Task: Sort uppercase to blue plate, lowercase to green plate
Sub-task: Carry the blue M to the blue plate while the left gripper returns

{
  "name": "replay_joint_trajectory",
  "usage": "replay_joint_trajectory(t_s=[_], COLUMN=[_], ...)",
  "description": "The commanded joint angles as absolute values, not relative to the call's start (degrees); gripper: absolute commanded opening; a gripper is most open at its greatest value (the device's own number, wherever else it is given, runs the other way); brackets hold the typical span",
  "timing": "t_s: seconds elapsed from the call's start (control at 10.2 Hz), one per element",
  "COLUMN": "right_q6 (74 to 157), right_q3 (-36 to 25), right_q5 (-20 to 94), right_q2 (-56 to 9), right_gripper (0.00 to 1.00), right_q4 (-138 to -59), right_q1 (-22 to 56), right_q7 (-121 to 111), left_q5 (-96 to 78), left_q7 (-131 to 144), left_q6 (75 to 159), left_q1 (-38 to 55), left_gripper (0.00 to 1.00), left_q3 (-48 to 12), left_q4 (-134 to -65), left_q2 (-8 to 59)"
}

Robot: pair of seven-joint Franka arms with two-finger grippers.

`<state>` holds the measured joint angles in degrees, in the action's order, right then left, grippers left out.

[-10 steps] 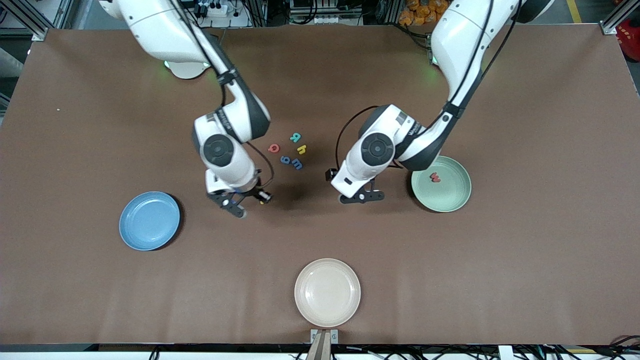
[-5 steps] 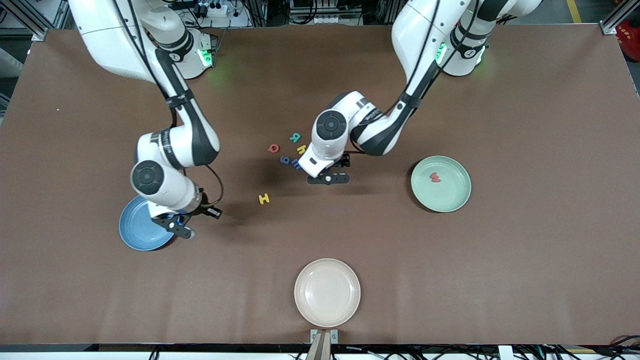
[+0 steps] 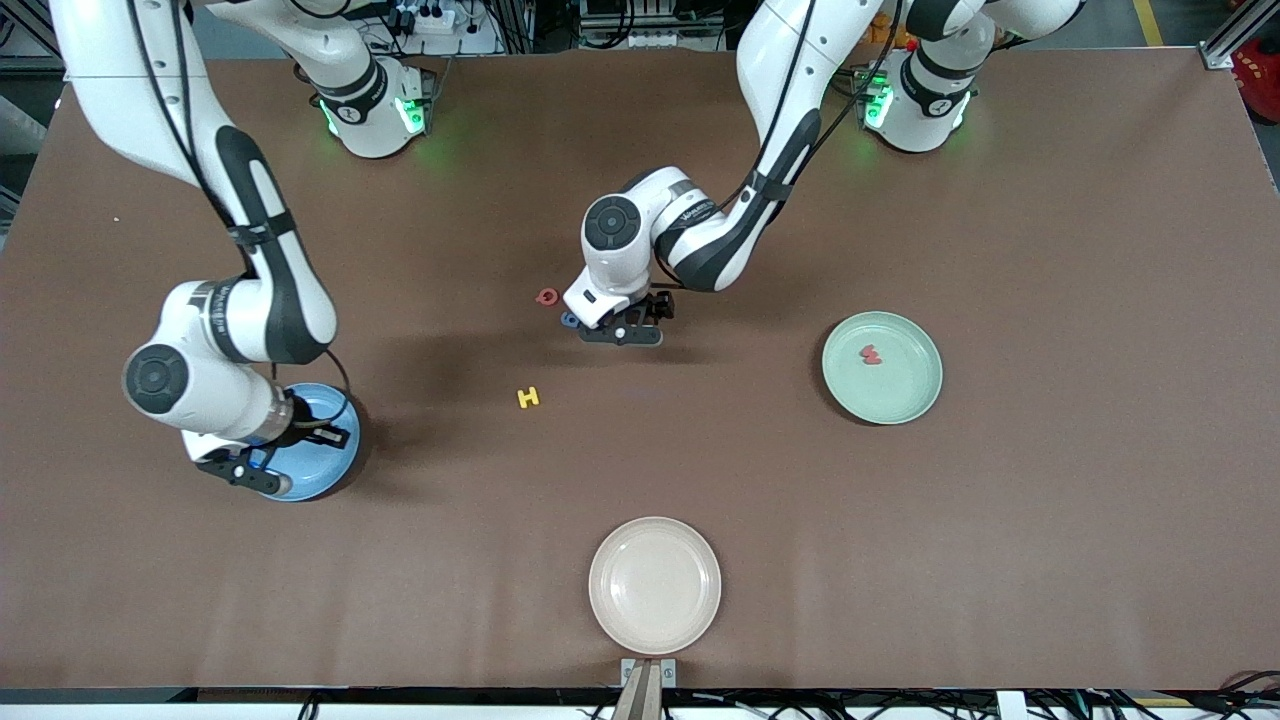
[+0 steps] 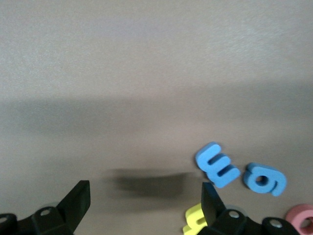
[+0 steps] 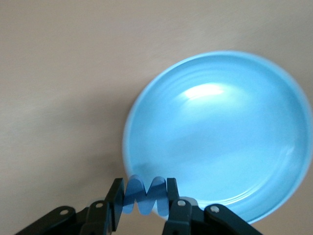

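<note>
The right end effector (image 5: pixel 145 208) pinches the blue M (image 5: pixel 144 196) over the blue plate (image 3: pixel 325 470), ready to drop it. The left end effector (image 4: pixel 144 205), spread wide, hovers over the lowercase cluster; red w (image 3: pixel 871 354) lies in the green plate (image 3: pixel 905 400).

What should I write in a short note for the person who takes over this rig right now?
Right gripper: shut on the blue M, over the rim of the blue plate, not yet released.
Left gripper: fingers open, low over the letter cluster: blue m, blue g, yellow h, red Q.
Done: red w lies in the green plate.
Left: yellow H lies alone on the table, nearer the front camera than the cluster; the cluster letters remain unsorted. The cream plate holds nothing.
</note>
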<state>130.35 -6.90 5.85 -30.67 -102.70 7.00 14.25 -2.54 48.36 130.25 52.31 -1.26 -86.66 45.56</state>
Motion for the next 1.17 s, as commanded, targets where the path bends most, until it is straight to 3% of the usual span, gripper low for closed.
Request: replay_joint_trajectory(t_s=[0.0,0.2,0.29,0.39,1.08], right_q6=[130.1,130.1,130.2,130.1,130.1], right_q3=[-6.1,-6.1,-6.1,-6.0,-6.0], right_q5=[3.9,3.7,3.7,3.8,3.9], right_q2=[-30.2,-30.8,-30.8,-30.8,-30.9], right_gripper=[0.0,0.0,0.6,1.0,1.0], right_q4=[-103.2,-103.1,-102.9,-102.9,-102.8], right_q1=[3.8,1.8,1.6,0.7,0.8], right_q7=[9.6,5.5,4.8,4.3,4.4], left_q5=[-1.8,5.4,7.5,9.0,12.3], left_q7=[49.6,50.4,50.8,50.8,48.5], left_q6=[130.2,131.8,133.2,133.9,136.7], left_q1=[53.4,56.2,56.8,57.7,57.8], left_gripper=[1.0,1.0,1.0,1.0,1.0], left_q3=[0.3,1.4,1.3,1.2,1.1], left_q4=[-81.7,-80.5,-80.5,-80.6,-80.9], left_q2=[48.0,49.1,49.9,50.6,51.2])
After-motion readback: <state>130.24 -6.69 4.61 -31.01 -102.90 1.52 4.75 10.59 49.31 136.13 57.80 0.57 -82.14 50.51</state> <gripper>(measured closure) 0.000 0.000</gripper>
